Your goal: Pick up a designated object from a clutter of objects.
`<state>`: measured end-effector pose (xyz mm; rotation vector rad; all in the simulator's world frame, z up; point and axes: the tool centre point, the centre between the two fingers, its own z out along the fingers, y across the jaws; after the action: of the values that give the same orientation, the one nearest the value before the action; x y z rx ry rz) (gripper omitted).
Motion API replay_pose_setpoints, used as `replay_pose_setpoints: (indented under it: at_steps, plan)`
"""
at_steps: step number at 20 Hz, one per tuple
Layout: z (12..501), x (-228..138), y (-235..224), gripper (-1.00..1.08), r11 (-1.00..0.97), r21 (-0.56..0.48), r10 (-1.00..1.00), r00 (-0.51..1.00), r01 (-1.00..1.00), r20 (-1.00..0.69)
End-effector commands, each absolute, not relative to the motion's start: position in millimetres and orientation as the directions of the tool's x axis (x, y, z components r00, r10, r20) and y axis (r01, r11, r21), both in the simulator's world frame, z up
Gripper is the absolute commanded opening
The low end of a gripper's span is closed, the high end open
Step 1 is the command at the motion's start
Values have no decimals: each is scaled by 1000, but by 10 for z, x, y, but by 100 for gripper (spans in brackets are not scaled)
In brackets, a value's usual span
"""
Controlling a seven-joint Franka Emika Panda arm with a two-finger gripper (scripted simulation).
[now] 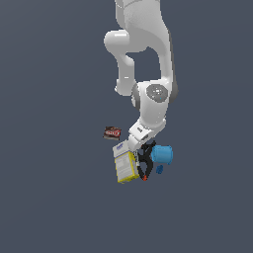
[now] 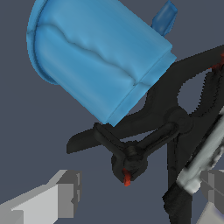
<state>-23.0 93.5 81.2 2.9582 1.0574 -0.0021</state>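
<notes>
The small slender black tool-like piece (image 2: 131, 158), with a red dot at its knuckle, lies on the plain dark grey-blue floor (image 1: 49, 197) just below the rounded side of the blue cylindrical cup (image 2: 96, 57). Both sit in the clutter beside larger black red-tipped tools (image 2: 183, 127), whose handles cross behind the piece. No walls or furniture appear, only that flat, even ground.

The wrist view shows the piece up close, lying between the two grey fingers (image 2: 61, 197) of the gripper (image 2: 135, 192). The fingers stand well apart on either side of it, spread wide and gripping nothing.

The exterior view gives the whole pile instead. One yellow-and-white box (image 1: 125, 165) lies at the exterior view's left of the tools (image 1: 145, 165), one blue cup (image 1: 162, 154) at their right, with a small blue scrap (image 1: 159, 169) just below the cup. One small dark red packet (image 1: 112, 132) rests apart from the rest, further back and to the left. The white arm (image 1: 148, 74) reaches down over the pile, and the little piece shows just beside its hand.

How many black tools are tangled together cannot be counted.
</notes>
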Motion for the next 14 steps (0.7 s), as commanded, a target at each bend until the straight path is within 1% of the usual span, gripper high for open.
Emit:
replay_pose_setpoints:
  at_steps: [1,14]
  plan:
    - [790,-231,934,100,-773,0,634,773,634,-1]
    - [328,-239,937,100,-771,0,637,771,637,0]
